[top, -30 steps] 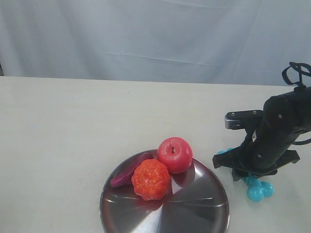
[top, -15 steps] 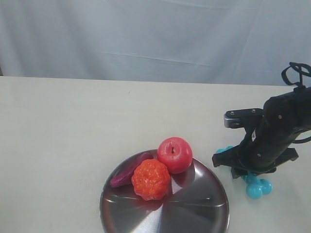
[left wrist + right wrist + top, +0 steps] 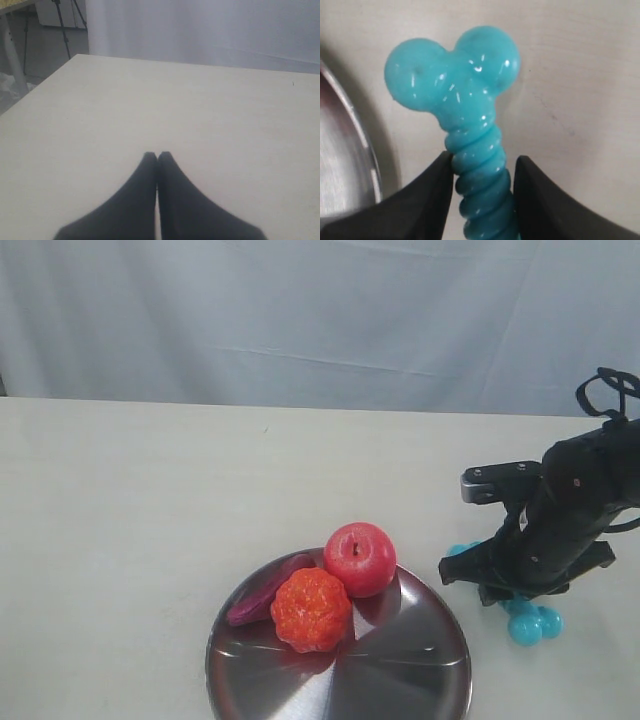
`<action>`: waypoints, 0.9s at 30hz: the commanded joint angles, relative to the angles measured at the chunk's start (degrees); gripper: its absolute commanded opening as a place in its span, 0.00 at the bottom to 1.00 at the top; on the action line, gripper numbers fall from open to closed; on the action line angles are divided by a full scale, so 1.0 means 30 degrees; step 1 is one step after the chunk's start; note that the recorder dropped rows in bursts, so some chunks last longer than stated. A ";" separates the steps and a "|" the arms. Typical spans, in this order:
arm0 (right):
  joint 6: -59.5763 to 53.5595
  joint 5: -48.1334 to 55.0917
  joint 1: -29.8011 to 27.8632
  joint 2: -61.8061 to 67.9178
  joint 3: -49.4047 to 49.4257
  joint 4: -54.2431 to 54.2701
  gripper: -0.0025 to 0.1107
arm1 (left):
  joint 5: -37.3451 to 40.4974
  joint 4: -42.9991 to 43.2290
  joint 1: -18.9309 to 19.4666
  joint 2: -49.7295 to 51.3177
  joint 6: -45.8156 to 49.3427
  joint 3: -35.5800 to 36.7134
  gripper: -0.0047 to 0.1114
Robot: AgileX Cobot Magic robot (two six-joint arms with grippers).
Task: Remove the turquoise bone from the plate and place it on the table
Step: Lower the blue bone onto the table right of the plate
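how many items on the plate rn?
3: red apple at the plate's far rim, orange bumpy fruit in front of it, dark purple piece left of that, partly hidden.

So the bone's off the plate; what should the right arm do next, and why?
Probably open the jaws of the right gripper and let go. They pinch the ribbed shaft of the turquoise bone, which is clear of the plate and over bare table; whether it touches the table, I cannot tell.
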 commanded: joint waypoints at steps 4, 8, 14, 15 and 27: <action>0.0091 0.0127 -0.0086 -0.0027 -0.0029 -0.0158 0.02 | -0.0057 0.0005 -0.0093 -0.0025 0.0014 0.0062 0.04; 0.0091 0.0122 -0.0086 -0.0027 -0.0029 -0.0158 0.02 | -0.0057 0.0005 -0.0093 -0.0025 0.0014 0.0062 0.04; 0.0091 0.0122 -0.0086 -0.0027 -0.0029 -0.0158 0.33 | -0.0057 0.0005 -0.0093 -0.0025 0.0014 0.0062 0.04; 0.0150 0.0166 -0.0086 -0.0027 -0.0029 -0.0158 0.41 | -0.0057 0.0005 -0.0093 -0.0025 0.0014 0.0062 0.04; 0.0150 0.0257 -0.0086 -0.0027 -0.0029 -0.0158 0.54 | -0.0057 0.0005 -0.0093 -0.0025 0.0014 0.0062 0.04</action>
